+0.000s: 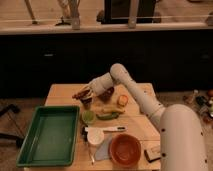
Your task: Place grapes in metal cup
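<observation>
My gripper (86, 94) reaches from the right over the back left of the wooden table (62, 92). It is shut on the grapes (81, 93), a dark red, lumpy bunch held at its tips. The metal cup (87, 104), small and dark grey, stands right under the gripper, and the grapes hang just above its rim. My white arm crosses the right half of the table and hides part of it.
A green tray (48, 135) fills the table's left front. A pale-green round item (88, 116) and a yellow-green banana-like fruit (111, 113) lie just in front of the cup. A white cup (95, 136), an orange bowl (125, 149) and a small orange fruit (122, 100) are nearby.
</observation>
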Motion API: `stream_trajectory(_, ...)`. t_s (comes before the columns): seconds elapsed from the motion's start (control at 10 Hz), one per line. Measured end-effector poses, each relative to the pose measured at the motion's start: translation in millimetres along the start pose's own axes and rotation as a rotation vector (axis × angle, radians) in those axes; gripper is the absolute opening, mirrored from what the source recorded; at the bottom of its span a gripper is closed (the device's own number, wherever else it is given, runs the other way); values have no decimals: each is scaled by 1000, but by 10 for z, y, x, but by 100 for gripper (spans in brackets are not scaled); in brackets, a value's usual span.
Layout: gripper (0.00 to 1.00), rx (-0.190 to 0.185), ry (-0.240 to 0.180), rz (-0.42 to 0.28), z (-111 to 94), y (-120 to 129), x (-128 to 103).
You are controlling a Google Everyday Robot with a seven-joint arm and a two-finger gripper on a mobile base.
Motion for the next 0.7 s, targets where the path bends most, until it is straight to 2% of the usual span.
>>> stream_trajectory(0.2, 0, 2, 3, -3, -6, -3, 24)
stream_trajectory(0.3, 3, 2, 5, -2, -10, -1, 39)
stream_trajectory(0.4, 10, 4, 5, 0, -11, 2, 51)
stream_trajectory(0.7, 39, 19, 3, 16, -44, 28, 112)
